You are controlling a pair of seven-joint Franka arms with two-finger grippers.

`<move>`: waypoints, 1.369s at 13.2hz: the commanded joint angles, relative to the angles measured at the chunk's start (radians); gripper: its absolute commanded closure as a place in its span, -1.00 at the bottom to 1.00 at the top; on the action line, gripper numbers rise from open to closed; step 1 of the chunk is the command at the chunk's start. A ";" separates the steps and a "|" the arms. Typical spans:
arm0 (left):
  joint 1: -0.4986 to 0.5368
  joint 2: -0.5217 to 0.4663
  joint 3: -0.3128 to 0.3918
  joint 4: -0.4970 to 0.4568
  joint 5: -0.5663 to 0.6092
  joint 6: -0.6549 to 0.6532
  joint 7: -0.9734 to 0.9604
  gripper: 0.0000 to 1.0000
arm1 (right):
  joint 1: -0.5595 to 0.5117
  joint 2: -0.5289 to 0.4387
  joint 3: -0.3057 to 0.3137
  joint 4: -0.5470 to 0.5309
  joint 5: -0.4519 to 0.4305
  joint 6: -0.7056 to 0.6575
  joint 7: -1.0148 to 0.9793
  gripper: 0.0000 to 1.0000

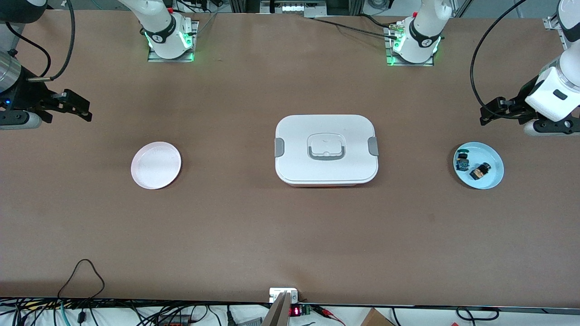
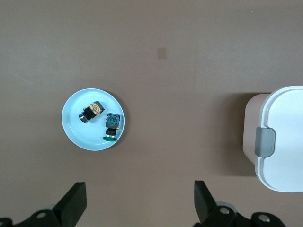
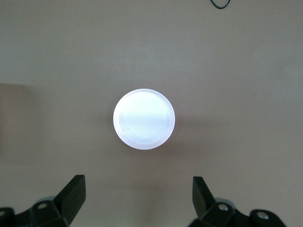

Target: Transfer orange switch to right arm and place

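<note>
The orange switch (image 1: 480, 171) lies on a light blue plate (image 1: 491, 179) at the left arm's end of the table, beside a blue and teal component (image 1: 462, 160). In the left wrist view the switch (image 2: 91, 111) and the plate (image 2: 75, 132) show clear of the fingers. My left gripper (image 1: 485, 115) (image 2: 139, 187) is open and empty, up over bare table next to the blue plate. My right gripper (image 1: 87, 111) (image 3: 137, 182) is open and empty, up over bare table near an empty pale pink plate (image 1: 156, 165) (image 3: 144, 119) at the right arm's end.
A white lidded box (image 1: 326, 149) with grey side clips stands in the middle of the table between the two plates; its corner shows in the left wrist view (image 2: 279, 137). Cables run along the table's front edge.
</note>
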 commanded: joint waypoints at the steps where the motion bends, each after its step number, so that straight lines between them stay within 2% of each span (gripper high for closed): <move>1: -0.010 -0.011 0.007 0.013 -0.006 -0.019 -0.006 -1.00 | 0.003 -0.004 -0.002 0.009 -0.001 -0.016 -0.002 -1.00; 12: -0.007 0.030 0.010 0.070 -0.006 -0.058 -0.008 -1.00 | 0.003 -0.001 -0.002 0.009 -0.001 -0.016 -0.002 -1.00; 16: 0.004 0.094 0.018 0.122 -0.014 -0.062 -0.008 -1.00 | 0.003 0.000 -0.002 0.009 -0.001 -0.014 0.001 -1.00; 18: 0.046 0.137 0.024 0.128 -0.011 -0.062 -0.002 -1.00 | 0.003 0.000 -0.002 0.009 -0.001 -0.016 -0.001 -1.00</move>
